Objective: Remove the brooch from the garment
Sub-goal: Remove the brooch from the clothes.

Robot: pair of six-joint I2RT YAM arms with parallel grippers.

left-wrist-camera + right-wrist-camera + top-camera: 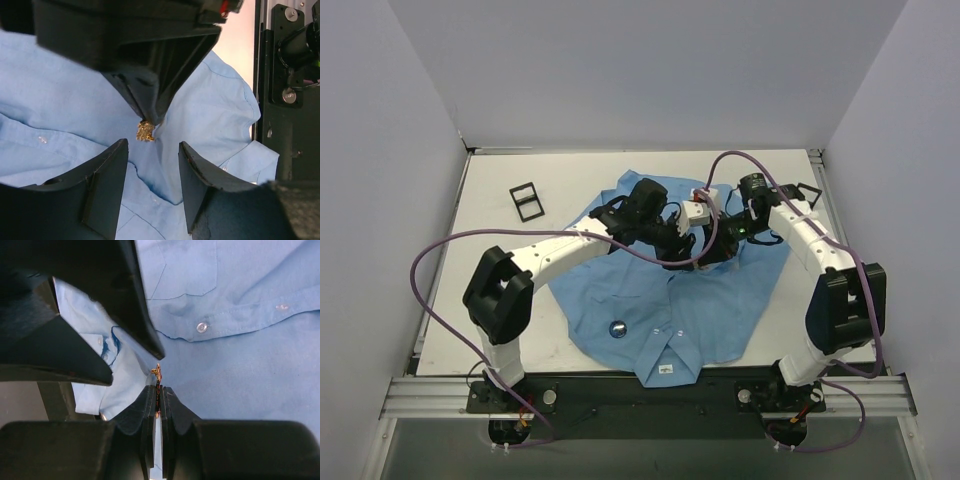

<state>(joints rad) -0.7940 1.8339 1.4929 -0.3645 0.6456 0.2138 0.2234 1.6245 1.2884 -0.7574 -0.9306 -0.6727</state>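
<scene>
The garment, a light blue shirt (pixel 720 300), lies spread on the table. A small dark-blue disc (pixel 617 327) lies on the shirt near the collar, apart from both grippers. My right gripper (pixel 158 388) is shut on the brooch, a small gold ornament (pixel 157 372), at a raised fold of the shirt. In the left wrist view the ornament (pixel 145 131) sits at the right gripper's closed tips. My left gripper (pixel 152 145) is open just short of it, a finger on either side over the cloth. In the top view both grippers meet mid-shirt: left gripper (pixel 672 250), right gripper (pixel 706 246).
A black rectangular frame (pixel 527 200) lies on the table at the back left, and another (pixel 810 194) at the back right. The shirt's white neck label (pixel 666 369) is near the front edge. Purple cables loop beside both arms.
</scene>
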